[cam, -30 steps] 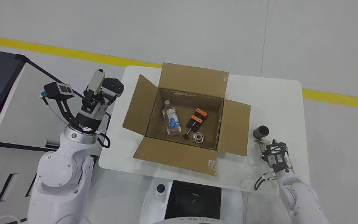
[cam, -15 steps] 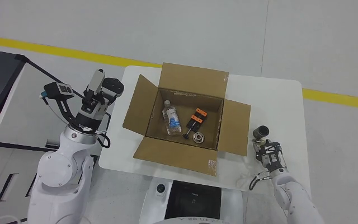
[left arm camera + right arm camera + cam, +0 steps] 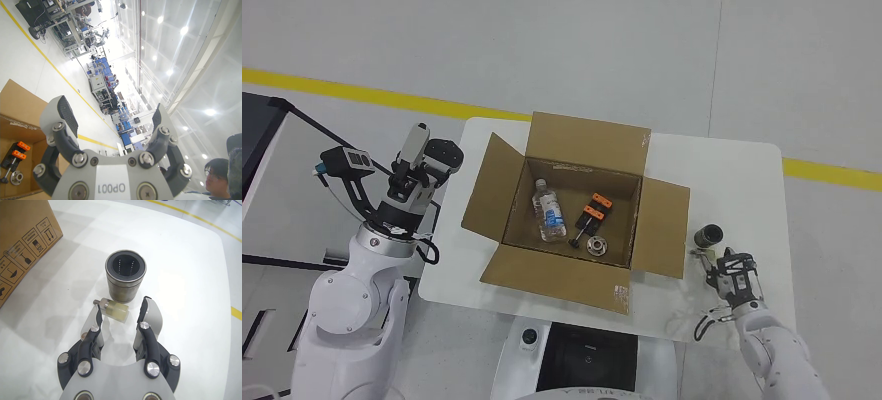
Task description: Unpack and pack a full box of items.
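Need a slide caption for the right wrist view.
Right gripper, open, at a cream threaded part beside an upright metal sleeve on the table.

The left arm (image 3: 382, 235) is held folded, its elbow below and behind the left gripper (image 3: 110, 106). That gripper is tilted upward, with the jaws spread wide and the ribbed pads (image 3: 66, 111) facing each other.

The right arm (image 3: 772, 350) is extended, the forearm trailing behind the right gripper (image 3: 121, 306). That gripper is angled downward and held low, with the jaws parted less widely than the left's. Black lining is seen lifted at one fingertip (image 3: 145, 298).
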